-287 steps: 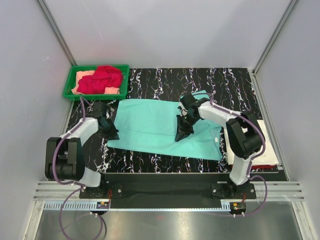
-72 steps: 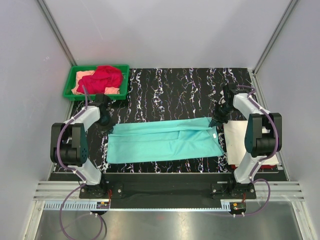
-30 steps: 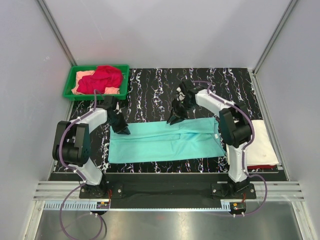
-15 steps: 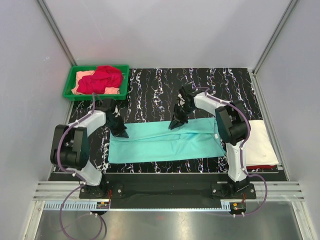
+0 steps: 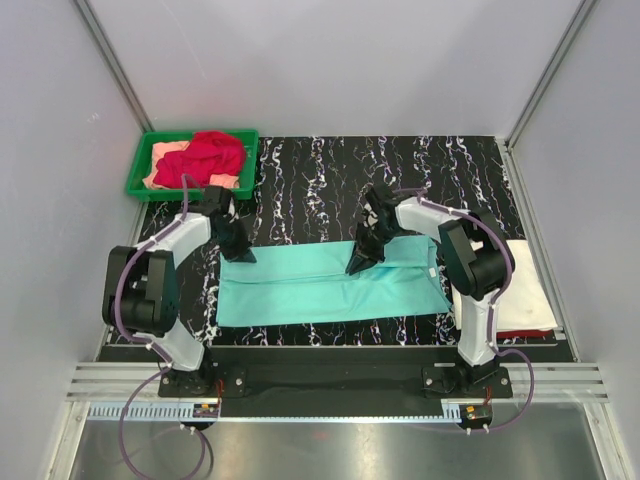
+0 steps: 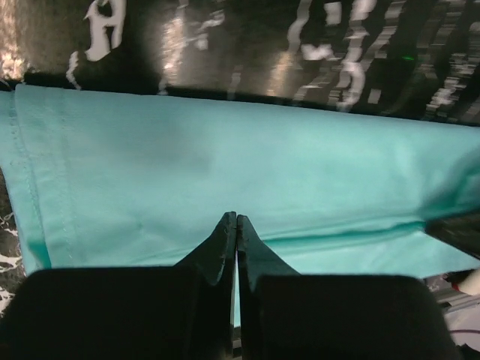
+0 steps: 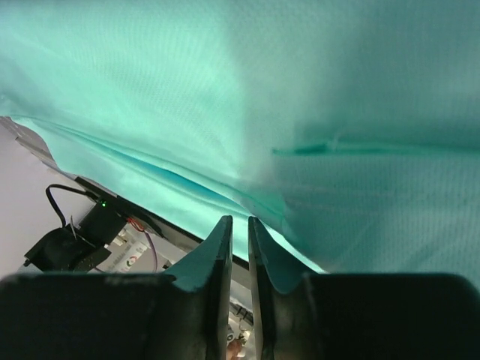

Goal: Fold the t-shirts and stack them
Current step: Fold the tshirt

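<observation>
Right tool [image 5: 355,268] moved nearer, mint-teal t-shirt [image 5: 320,290] folded strip, long axis left-right

The top camera gives you bright, even light and soft shadows. In your left wrist view, glare streaks the table [image 6: 315,67] and the left gripper [image 6: 236,222] is a dark silhouette. Your right wrist view shows the mint-teal t-shirt [image 7: 225,90] blurred, very close.
</observation>
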